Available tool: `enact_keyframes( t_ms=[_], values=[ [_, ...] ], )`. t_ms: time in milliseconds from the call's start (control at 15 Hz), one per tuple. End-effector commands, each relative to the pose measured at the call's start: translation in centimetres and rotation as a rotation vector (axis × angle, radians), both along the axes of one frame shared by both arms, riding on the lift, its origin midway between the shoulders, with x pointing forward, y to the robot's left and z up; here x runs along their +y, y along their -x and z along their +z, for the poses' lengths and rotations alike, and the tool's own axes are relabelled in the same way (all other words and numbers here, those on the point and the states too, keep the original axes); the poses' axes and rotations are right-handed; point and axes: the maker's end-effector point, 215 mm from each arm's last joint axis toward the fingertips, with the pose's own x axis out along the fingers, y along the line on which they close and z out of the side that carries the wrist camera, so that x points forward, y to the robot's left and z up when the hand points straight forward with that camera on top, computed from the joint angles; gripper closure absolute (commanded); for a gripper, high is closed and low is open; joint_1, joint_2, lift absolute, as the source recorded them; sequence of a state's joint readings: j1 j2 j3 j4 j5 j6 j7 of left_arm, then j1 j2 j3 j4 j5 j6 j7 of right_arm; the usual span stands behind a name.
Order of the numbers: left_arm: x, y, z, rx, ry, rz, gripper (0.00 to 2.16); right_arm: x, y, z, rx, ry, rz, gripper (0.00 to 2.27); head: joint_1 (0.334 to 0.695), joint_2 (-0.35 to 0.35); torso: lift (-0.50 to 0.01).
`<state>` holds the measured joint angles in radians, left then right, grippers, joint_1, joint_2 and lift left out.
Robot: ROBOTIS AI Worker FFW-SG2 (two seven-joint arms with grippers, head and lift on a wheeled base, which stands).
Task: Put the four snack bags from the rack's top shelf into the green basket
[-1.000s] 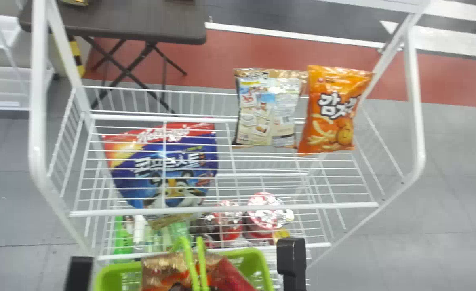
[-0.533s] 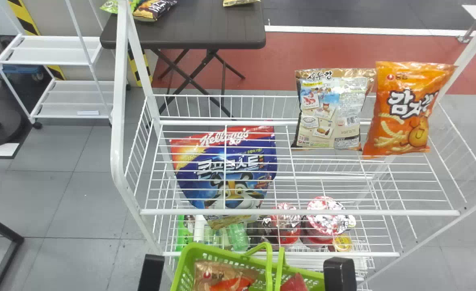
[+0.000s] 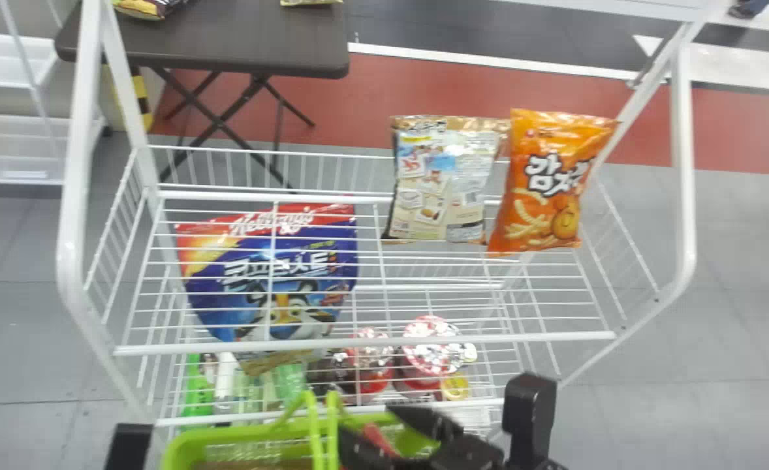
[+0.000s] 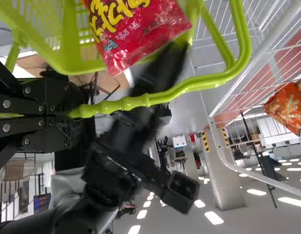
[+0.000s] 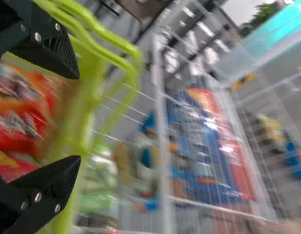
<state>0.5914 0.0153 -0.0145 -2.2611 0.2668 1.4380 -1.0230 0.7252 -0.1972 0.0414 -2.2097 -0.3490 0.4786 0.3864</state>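
- The right claw (image 3: 366,419) is at the bottom centre of the head view, over the green basket (image 3: 185,438). Its two fingers stand well apart, with nothing gripped between them.
- The left claw (image 4: 67,114) is closed on the basket's handle (image 4: 189,87), at the left of its own wrist view.
- In the head view the basket sits at the bottom edge, left of centre, in front of the rack (image 3: 78,196).
- Inside the basket are a red snack bag (image 4: 135,34) and an orange-red bag (image 5: 18,107).
- Two more snack bags stand upright at the back of the rack's top shelf (image 3: 358,344), right of centre in the frame: a beige one (image 3: 440,183), printed side forward, and just beside it, to its right, an orange one (image 3: 548,183), leaning a little.
- A blue and red cereal pouch (image 3: 267,281) shows through the top shelf's wires, left of centre.
- Lower down, near the bottom centre, cups with red-and-white lids (image 3: 433,343) are on a lower shelf.
- Behind the rack, at the upper left, a dark surface (image 3: 228,39) on folding legs carries a dark and yellow bag (image 3: 146,6) near the top edge.
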Motion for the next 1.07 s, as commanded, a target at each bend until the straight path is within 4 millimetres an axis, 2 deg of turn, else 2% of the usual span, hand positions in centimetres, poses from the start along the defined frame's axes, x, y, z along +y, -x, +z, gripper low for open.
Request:
enact_keyframes(
  t_ms=[0, 67, 133, 200, 267, 467, 600, 733, 933, 1000],
  values=[
    [0.0, 0.0, -0.1, 0.0, -0.001, 0.0, 2.15, -3.9, -5.3, 7.1, -0.32, 0.066, -0.122, 0.04, 0.695, -0.275, 0.0],
    [-0.1, 0.0, 0.0, 0.0, 0.0, -0.001, 2.15, -5.0, -7.0, 8.5, -0.388, 0.109, -0.159, 0.04, 0.695, -0.321, 0.0],
    [-0.2, 0.2, -0.1, 0.002, -0.004, -0.004, 2.15, -5.8, -9.1, 9.7, -0.455, 0.145, -0.192, 0.04, 0.695, -0.321, 0.0],
    [-0.3, 0.2, -0.3, 0.001, -0.007, -0.006, 2.15, -6.4, -10.9, 10.3, -0.49, 0.174, -0.22, 0.04, 0.695, -0.35, 0.0],
    [-0.2, 0.1, -0.3, 0.001, -0.012, -0.008, 2.15, -6.9, -12.6, 10.3, -0.507, 0.202, -0.24, 0.04, 0.695, -0.35, 0.0],
    [-0.2, -0.2, -0.4, -0.004, -0.017, -0.009, 2.15, -8.4, -19.1, 8.8, -0.52, 0.262, -0.298, 0.04, 0.695, -0.35, 0.0],
    [0.1, -0.3, -0.6, -0.005, -0.026, -0.006, 2.15, -8.9, -23.0, 7.0, -0.497, 0.279, -0.316, 0.05, 0.695, -0.35, 0.0],
    [0.0, -0.7, -0.6, -0.006, -0.026, -0.012, 2.15, -9.7, -25.1, 6.6, -0.502, 0.287, -0.336, 0.06, 0.695, -0.335, 0.0],
    [0.2, -1.0, -0.9, -0.003, -0.031, -0.014, 2.15, -9.2, -27.5, 6.1, -0.492, 0.309, -0.335, 0.06, 0.695, -0.322, 0.0],
    [0.2, -1.0, -1.0, -0.001, -0.032, -0.017, 2.15, -9.0, -28.0, 5.8, -0.479, 0.318, -0.328, 0.16, 0.695, -0.317, 0.0]
  ],
)
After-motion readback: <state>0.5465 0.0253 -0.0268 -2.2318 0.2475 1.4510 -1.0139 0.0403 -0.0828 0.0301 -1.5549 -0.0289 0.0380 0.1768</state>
